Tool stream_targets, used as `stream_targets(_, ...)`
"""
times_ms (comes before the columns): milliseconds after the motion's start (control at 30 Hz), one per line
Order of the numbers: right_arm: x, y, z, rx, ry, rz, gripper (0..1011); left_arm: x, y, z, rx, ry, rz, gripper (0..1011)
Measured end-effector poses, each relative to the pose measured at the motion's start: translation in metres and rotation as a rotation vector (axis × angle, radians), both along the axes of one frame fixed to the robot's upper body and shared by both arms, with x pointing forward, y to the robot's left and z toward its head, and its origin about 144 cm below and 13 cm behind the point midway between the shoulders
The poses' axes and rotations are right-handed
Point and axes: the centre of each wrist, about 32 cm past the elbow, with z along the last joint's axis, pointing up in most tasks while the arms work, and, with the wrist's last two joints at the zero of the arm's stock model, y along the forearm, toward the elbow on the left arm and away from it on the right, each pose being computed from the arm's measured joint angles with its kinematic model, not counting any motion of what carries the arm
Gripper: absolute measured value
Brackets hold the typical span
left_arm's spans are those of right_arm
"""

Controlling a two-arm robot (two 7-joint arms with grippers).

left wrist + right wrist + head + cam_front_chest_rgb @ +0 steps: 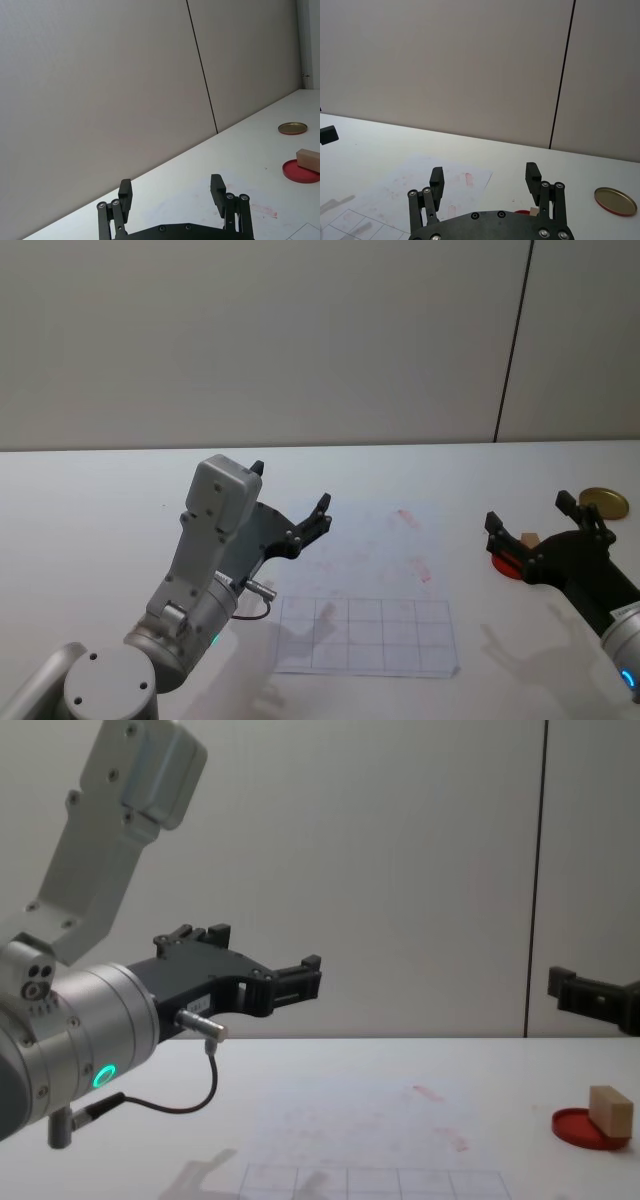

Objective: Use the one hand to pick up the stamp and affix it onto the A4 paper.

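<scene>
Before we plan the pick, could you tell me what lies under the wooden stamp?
The stamp rests on the round red ink pad, which lies on the white table. The stamp's underside and the part of the pad beneath it are covered.

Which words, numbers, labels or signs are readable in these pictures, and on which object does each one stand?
No text can be read with certainty.
Red marks on the A4 paper: smudged, unreadable.
Printed grid on that paper: squares without visible characters.
Small pale label on the left end effector, chest view: too small to read.
The stamp: plain faces, no text.
</scene>
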Motion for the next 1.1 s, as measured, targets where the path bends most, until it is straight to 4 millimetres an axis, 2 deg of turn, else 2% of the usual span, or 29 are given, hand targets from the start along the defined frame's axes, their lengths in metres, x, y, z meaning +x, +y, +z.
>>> stream_targets(1100,0.0000,0.0000,0.0000,0.000,0.000,0.000,1001,0.0000,0.0000,0.0000,0.000,0.000,0.000,993)
